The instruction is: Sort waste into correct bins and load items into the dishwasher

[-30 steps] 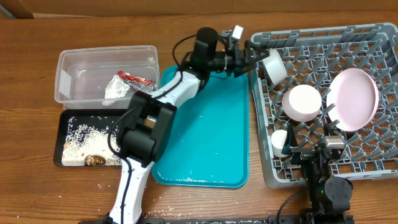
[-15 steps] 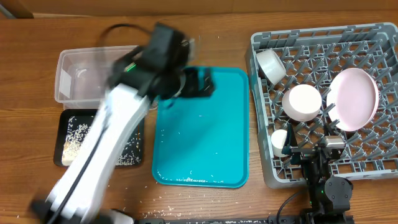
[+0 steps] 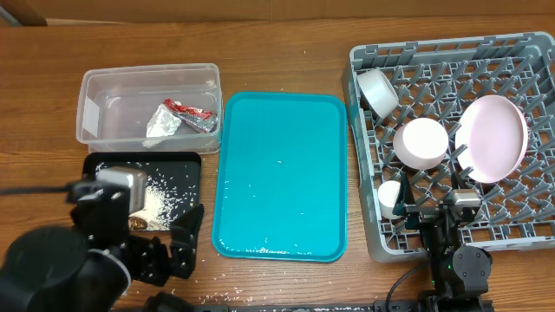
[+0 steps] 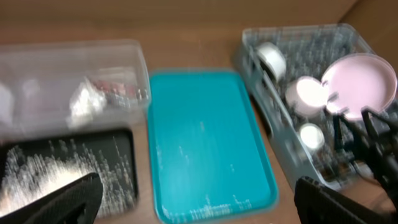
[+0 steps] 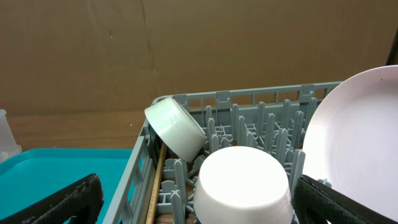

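The clear tub holds the red wrapper and the crumpled tissue. The black tray holds white rice with brown scraps. The grey dish rack holds a tilted small bowl, an upturned bowl, a pink-tinged plate on edge and a small cup. My left gripper is open and empty, high over the table's front left by the black tray. My right gripper is open and empty at the rack's front, facing the upturned bowl.
The teal serving tray lies between the bins and the rack, bare but for a few rice grains. Loose rice grains lie on the wood in front of it. A thin wooden stick lies along the rack's left wall.
My left arm has pulled back from the rack's back-left corner and swung to the front left. The small bowl stays in the rack. The right arm has not moved.
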